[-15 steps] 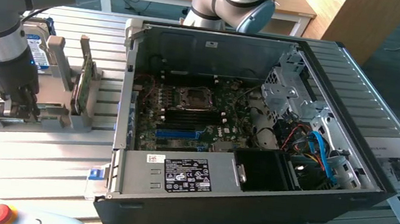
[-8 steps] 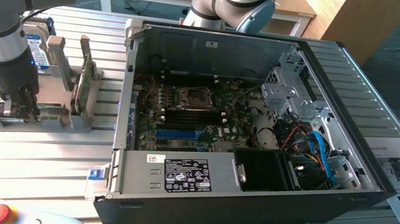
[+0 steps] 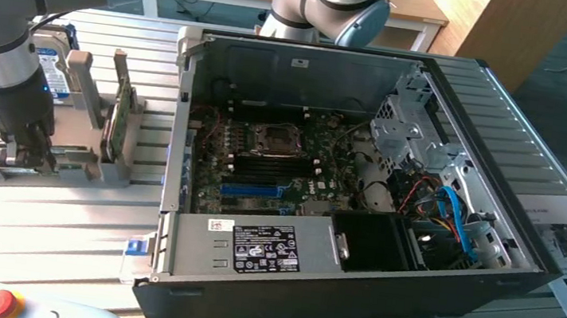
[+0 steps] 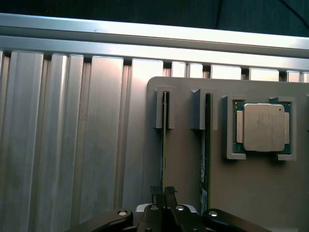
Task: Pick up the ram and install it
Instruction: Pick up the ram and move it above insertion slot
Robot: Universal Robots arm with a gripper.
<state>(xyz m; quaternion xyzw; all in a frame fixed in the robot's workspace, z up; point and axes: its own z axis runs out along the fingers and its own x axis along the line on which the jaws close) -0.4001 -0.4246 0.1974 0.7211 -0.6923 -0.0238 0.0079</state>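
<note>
Evidently the gripper (image 4: 164, 192) stood with its two dark fingers narrow, pinched, as far as the wrist view let me judge, on the upper edge of the ram (image 4: 164, 145). The ram was a long, thin green circuit-board stick standing on edge between the grooved posts of a flat grey plastic fixture plate (image 4: 251, 193). In the exterior view the gripper (image 3: 27, 155) sat low over that fixture, at the exterior view's left. It was well apart from the open black computer case (image 3: 352, 311), where the bright-blue motherboard slot (image 3: 255, 190) lay.

Several things could have gone wrong from that position. The fingers met the stick near its middle rather than at one end. A lift could still have tipped one end and wedged the board against the groove walls. The hold was on a very thin edge, so a slight skew in the wrist could have let the board slip or twist between the pads.

A second thin green stick (image 4: 205, 145) stood in the neighbouring groove just beside the first, close enough to be knocked by a sideways drift. A square silver-capped processor (image 4: 263, 126) rested in its own grey frame a little further along the plate.

The blue slot lay deep inside the case, between the metal walls and near loose cables. A board carried even slightly tilted could have missed the slot or pressed unevenly on it and stressed its contacts.
</note>
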